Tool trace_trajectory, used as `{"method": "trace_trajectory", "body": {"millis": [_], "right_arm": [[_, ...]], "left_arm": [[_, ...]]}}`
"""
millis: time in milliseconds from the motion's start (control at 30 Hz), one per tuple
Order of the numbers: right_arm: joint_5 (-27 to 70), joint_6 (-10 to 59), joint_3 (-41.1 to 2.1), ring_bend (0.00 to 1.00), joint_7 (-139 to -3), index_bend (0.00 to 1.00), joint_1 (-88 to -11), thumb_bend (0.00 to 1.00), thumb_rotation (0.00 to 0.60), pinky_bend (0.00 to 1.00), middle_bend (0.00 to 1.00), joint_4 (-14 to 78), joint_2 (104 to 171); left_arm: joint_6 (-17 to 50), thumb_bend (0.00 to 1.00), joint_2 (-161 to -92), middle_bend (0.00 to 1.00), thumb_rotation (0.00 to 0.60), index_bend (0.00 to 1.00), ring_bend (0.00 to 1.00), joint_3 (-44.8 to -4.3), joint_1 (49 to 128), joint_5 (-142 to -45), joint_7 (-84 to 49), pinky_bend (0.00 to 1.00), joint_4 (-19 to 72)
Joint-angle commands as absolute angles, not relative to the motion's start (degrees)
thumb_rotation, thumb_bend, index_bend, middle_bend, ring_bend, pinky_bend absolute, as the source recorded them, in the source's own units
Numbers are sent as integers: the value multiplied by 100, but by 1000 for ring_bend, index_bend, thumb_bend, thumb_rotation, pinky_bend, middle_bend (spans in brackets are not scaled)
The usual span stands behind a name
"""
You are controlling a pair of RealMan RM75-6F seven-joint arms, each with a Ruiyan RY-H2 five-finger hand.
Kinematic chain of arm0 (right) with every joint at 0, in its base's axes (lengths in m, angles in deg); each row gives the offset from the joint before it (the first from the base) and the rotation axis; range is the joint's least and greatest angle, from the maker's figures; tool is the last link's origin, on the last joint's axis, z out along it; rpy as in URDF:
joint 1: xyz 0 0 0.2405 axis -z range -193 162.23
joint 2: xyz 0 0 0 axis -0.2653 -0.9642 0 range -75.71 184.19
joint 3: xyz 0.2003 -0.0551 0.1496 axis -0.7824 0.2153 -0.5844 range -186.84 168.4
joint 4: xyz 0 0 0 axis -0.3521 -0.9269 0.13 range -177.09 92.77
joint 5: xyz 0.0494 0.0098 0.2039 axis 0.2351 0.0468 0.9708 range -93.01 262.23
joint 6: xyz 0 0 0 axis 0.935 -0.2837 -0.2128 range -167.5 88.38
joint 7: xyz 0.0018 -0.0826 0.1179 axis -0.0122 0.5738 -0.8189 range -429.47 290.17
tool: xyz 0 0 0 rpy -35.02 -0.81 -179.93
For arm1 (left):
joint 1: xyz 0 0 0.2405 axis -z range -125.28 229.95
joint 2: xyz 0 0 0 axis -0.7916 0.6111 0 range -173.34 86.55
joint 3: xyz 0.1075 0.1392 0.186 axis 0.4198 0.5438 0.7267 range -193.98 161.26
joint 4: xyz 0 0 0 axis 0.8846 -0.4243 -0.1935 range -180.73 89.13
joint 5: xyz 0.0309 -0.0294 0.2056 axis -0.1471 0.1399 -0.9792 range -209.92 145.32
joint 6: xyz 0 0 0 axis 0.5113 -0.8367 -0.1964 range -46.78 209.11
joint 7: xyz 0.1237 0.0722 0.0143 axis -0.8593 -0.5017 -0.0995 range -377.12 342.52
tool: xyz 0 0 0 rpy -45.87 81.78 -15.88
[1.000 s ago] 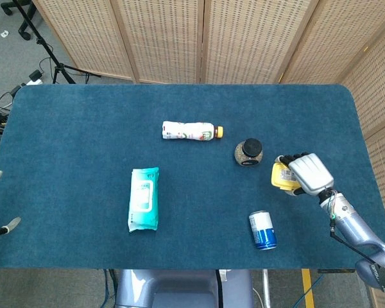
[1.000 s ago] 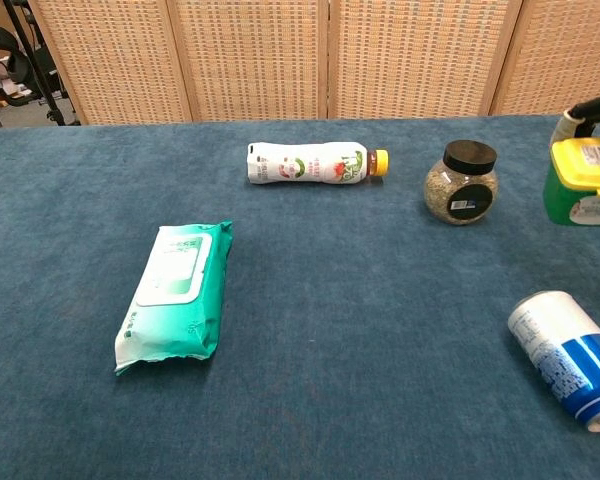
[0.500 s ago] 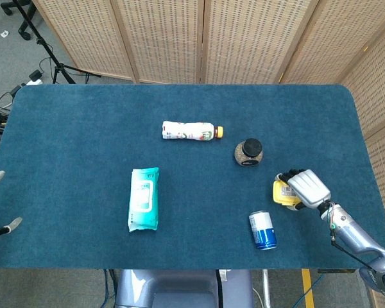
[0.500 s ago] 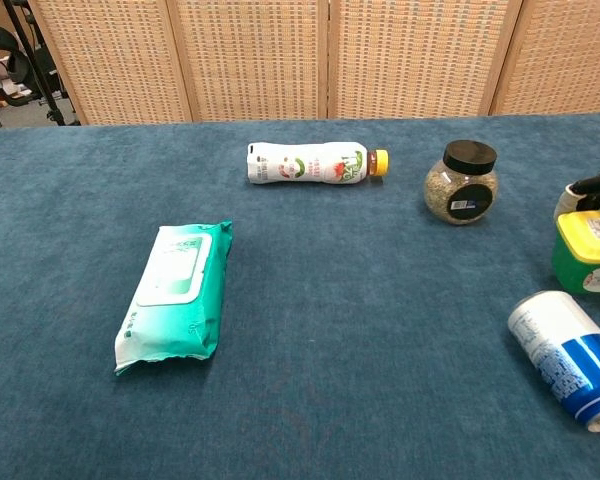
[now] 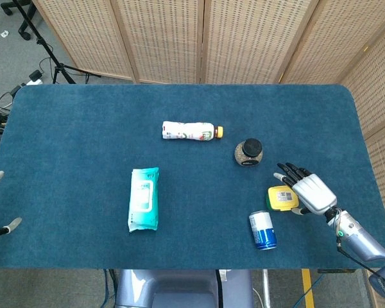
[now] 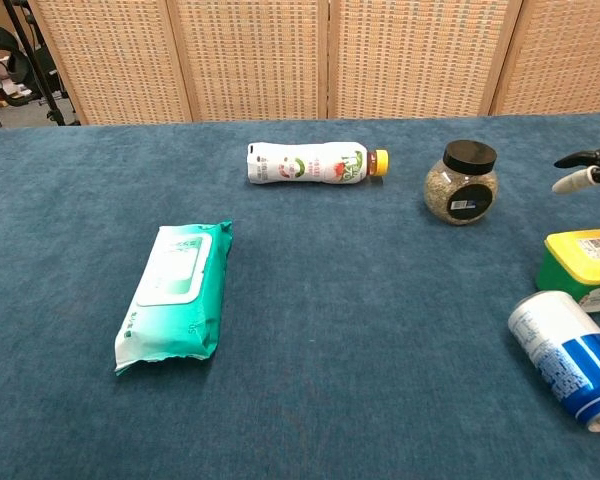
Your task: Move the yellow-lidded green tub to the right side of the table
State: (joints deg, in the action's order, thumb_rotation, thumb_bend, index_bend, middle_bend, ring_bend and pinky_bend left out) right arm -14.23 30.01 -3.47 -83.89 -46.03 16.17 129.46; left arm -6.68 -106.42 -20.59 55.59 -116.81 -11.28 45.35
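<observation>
Change since earlier: the tub (image 5: 282, 197) now sits lower on the table (image 5: 83, 160), nearer the front edge, and the right hand (image 5: 310, 192) has let go of it; its fingers, wrapped round the tub before, now spread apart.
Head view, tub: upright, just above the blue can (image 5: 262, 230) and below the dark-lidded jar (image 5: 248, 153), on the right part of the table.
Head view, right hand: open and holding nothing, just beside the tub on the side away from the can; whether the palm edge still touches it I cannot tell.
Head view, left hand: only fingertips (image 5: 11, 224) show at the table's left edge; they are spread wide apart, the hand open and holding nothing.
Chest view, tub: the tub (image 6: 583, 268) stands right behind the can (image 6: 567, 354), lid on.
Chest view, right hand: only spread fingertips (image 6: 585, 168) show, above the tub and apart from it.
Handling: likely a light, stiff plastic tub with smooth sides; best taken across the green body under the lid rim, not by the lid, which might pop off.
</observation>
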Motion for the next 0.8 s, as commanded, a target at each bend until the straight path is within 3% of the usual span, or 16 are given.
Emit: {"method": "trace_trajectory", "body": {"millis": [33,233,567,667,800], "right_arm": [[-1440,3249,-275,0,-8508,108,-4399,105,600,220,0,1729,12838],[-1494,3367,-215,0,-8661,107,-4294,105,600,220,1,1839,12849],[-1360,2817,-338,31,-8733,107,-4576,161,600,220,61,1980,12994],[-1281,2495,-357,74,-8636,128,-4697,219,600,220,101,2028,13021],[-1174,2291,-388,213,-8552,188,-4747,441,600,255,236,2060,13061]], "left_arm": [[-673,83,-10642,0,600,0,0,-2053,5556,-11693,-1133,0,4537],[-689,84,-10669,0,600,0,0,-2043,5552,-11709,-1211,0,4540],[-687,84,-10698,0,600,0,0,-2048,5543,-11671,-1255,0,4520],[-658,84,-10701,0,600,0,0,-2059,5553,-11641,-1246,0,4504],[-641,84,-10699,0,600,0,0,-2068,5559,-11619,-1237,0,4501]]}}
